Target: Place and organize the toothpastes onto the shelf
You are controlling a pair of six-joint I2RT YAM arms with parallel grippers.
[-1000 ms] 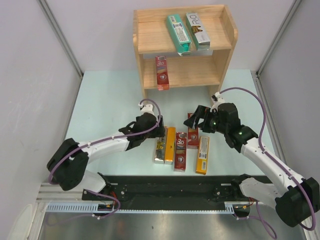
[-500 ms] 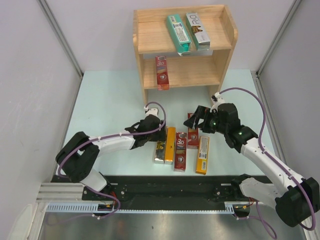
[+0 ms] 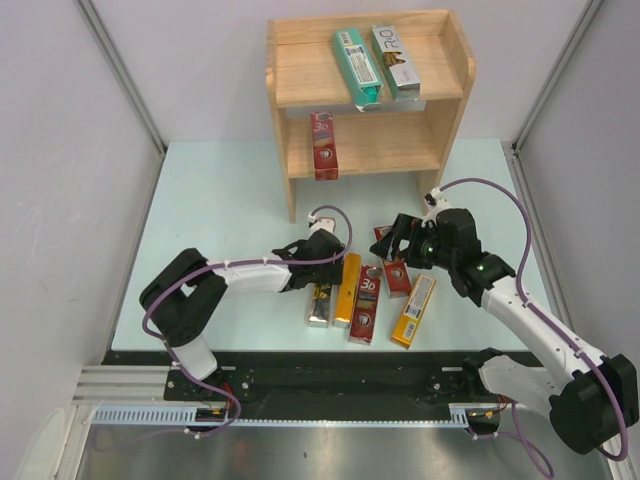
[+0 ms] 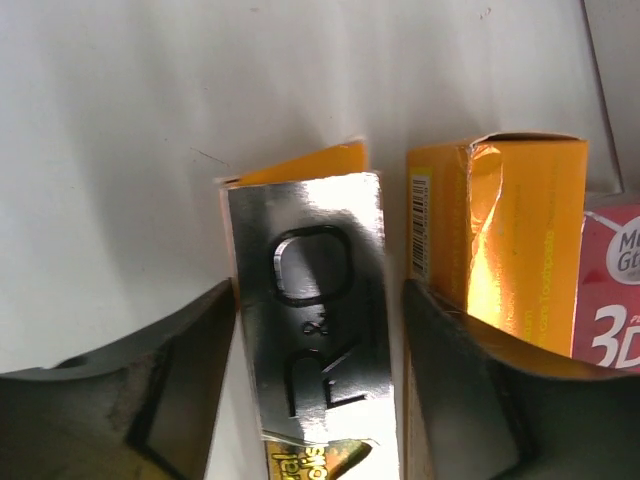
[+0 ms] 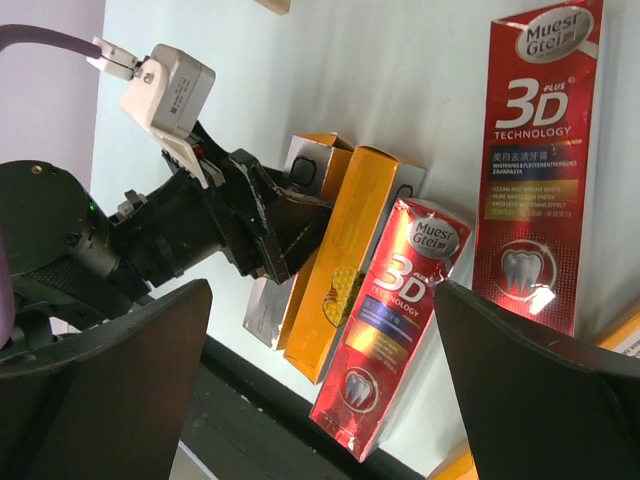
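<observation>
One silver R.O carton (image 4: pixel 310 300) lies on the tabletop (image 3: pixel 220 200) between the left jaws — parted, not visibly clamped; pinch its long sides squarely, clear of the orange carton (image 4: pixel 500 240); right jaws gape wide, empty.

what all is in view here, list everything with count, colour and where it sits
wooden shelf: 1, light wood, far end of the table
teal-green carton: 1, teal-green, top tier
shelved R.O carton: 1, silver, top tier, right of the teal-green one
shelved 3D carton: 1, red, lower tier, left end
table R.O carton: 1, silver, left end of the group on the table
orange cartons: 2, orange-yellow, on the table
table 3D cartons: 2, red, on the table
table: 1, pale blue-green
left gripper: 1, black, fingers either side of the table R.O carton
right gripper: 1, black, open over the farther red carton
</observation>
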